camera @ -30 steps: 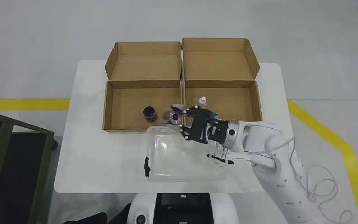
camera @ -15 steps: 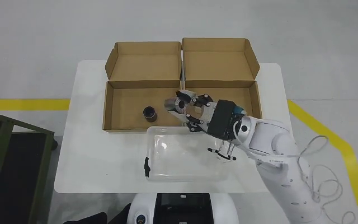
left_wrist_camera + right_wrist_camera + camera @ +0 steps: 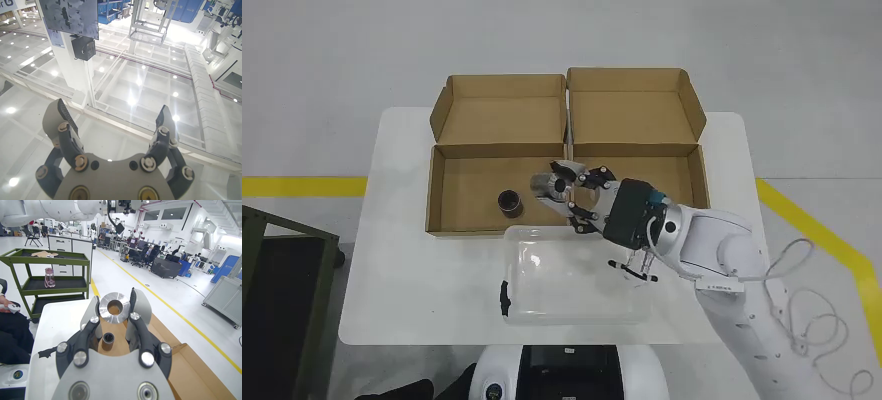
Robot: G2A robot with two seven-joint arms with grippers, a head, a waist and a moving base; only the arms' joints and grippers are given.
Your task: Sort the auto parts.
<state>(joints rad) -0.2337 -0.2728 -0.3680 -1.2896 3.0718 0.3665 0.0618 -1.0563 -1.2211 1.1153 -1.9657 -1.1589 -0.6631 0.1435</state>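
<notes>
Left gripper [image 3: 113,111] gapes wide, holding nothing. Nearest sits the clear plastic bin [image 3: 542,275]. Beyond it, the right gripper [image 3: 114,296] is clamped on the silver metal ring [image 3: 114,319], above the left cardboard box [image 3: 467,205], near its dividing wall. 1 dark linear bearing [image 3: 509,203] lies farther in. Best to lower the ring inside the walls, off the bearing, before releasing. Since 0.5 s ago it has risen higher over this box.

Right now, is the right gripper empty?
No, the right gripper is shut on a silver metal ring, which sits clamped between its two fingers.
</notes>
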